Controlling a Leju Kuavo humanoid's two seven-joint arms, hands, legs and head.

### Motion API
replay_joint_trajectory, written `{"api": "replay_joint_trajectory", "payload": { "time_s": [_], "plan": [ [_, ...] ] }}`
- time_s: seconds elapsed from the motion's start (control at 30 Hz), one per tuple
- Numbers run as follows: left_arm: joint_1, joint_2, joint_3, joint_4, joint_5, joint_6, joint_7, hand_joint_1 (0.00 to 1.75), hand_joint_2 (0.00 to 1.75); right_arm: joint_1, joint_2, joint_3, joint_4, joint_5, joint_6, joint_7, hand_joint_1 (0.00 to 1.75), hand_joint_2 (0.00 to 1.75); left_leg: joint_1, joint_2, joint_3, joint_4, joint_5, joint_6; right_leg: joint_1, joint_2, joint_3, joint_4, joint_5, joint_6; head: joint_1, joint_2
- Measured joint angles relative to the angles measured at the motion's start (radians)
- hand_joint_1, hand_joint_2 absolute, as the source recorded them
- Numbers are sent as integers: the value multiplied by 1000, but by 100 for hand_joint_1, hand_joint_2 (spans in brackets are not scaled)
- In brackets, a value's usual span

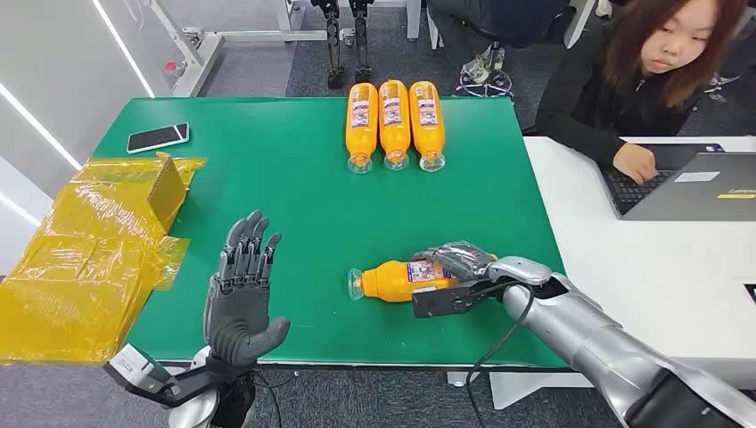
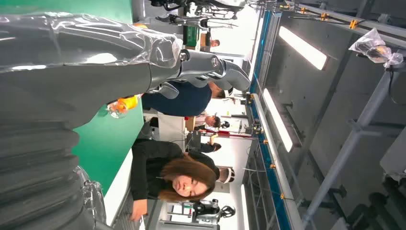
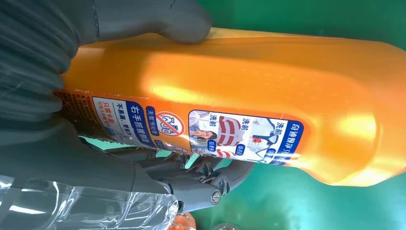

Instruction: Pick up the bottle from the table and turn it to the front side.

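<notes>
At nine o'clock on the green table [image 1: 294,192] we saw crumpled yellow plastic wrapping [image 1: 85,254] with a small cardboard box [image 1: 167,189] on it, and a phone [image 1: 158,137] at about ten o'clock. Our left hand [image 1: 241,299] stood upright over the near edge at seven o'clock, palm showing, fingers spread and straight, holding nothing. At twelve o'clock three orange bottles [image 1: 392,125] lay side by side, touching, their caps pointing toward us.

At five o'clock the orange bottle [image 1: 397,279] lay on its side on the table, its clear cap toward nine o'clock. Our right hand [image 1: 459,272] was wrapped round its base end: in the right wrist view the thumb [image 3: 158,19] pressed on one side of the orange body [image 3: 249,67], the darker fingers [image 3: 191,177] curled under the opposite side, and the printed label [image 3: 191,132] faced the camera between them.

At two o'clock a person [image 1: 642,80] sat typing on a laptop [image 1: 686,183] on the adjoining white table [image 1: 624,267].
</notes>
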State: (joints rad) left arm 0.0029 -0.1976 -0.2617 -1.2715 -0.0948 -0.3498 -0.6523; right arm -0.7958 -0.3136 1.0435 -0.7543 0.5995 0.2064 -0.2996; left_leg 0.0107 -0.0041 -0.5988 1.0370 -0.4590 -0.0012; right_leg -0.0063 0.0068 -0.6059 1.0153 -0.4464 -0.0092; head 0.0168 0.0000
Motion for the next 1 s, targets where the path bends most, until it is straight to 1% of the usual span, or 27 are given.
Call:
{"api": "replay_joint_trajectory", "payload": {
  "time_s": [0.13, 0.23, 0.33, 0.4, 0.5, 0.63, 0.8, 0.9, 1.0],
  "plan": [
    [1, 0, 0, -2, 0, 0, 0, 0, 175, 7, 0, -6, -12, 7, -5, 2, 175, 175, 0, 0, 0, 0, 0, 0, 0, 0, 0, 0, 0, 0, 0, 0],
    [3, 0, 1, -5, -1, 4, 0, 0, 175, 37, 0, -34, -52, 43, -55, 22, 175, 175, 0, -1, 0, 0, 0, 0, 0, 0, 0, 0, 0, 0, 0, 0],
    [11, -3, 8, -17, -7, 9, 2, 0, 175, 101, -2, -113, -151, 82, -141, 63, 175, 175, 0, -1, -1, 0, 0, 0, 0, 0, -1, 0, 0, 0, 0, 0],
    [16, -6, 13, -25, -12, 11, 5, 0, 175, 144, -8, -178, -235, 88, -177, 76, 175, 175, 0, -1, -2, 0, 0, 0, 0, 0, -2, 0, 0, 0, 0, 0],
    [25, -8, 16, -36, -14, 12, 10, 0, 175, 198, -21, -259, -354, 95, -195, 76, 175, 175, 0, -1, -2, 0, -1, 0, 0, 0, -2, 0, 0, 0, 0, 0],
    [32, -8, 17, -43, -18, 12, 11, 0, 175, 271, -22, -343, -486, 150, -213, 65, 175, 175, 0, -1, -3, 0, -1, 0, 0, -1, -2, 0, -1, 1, 0, 0],
    [30, -8, 17, -42, -23, 13, 6, 0, 175, 415, -8, -403, -647, 232, -315, 59, 175, 175, 0, -2, -4, 0, -1, 0, 0, -2, -3, 0, -1, 1, 0, 0],
    [25, -8, 17, -39, -25, 15, 3, 0, 175, 490, 9, -421, -716, 267, -337, 61, 175, 175, 0, -2, -4, 0, -1, 0, 0, -1, -4, 0, -1, 1, 0, 0],
    [16, -10, 17, -31, -25, 14, 3, 0, 175, 561, 40, -434, -769, 310, -344, 58, 175, 175, 0, -2, -4, -1, -1, 0, 0, -2, -4, 0, -1, 1, 0, 0]
  ]
}}
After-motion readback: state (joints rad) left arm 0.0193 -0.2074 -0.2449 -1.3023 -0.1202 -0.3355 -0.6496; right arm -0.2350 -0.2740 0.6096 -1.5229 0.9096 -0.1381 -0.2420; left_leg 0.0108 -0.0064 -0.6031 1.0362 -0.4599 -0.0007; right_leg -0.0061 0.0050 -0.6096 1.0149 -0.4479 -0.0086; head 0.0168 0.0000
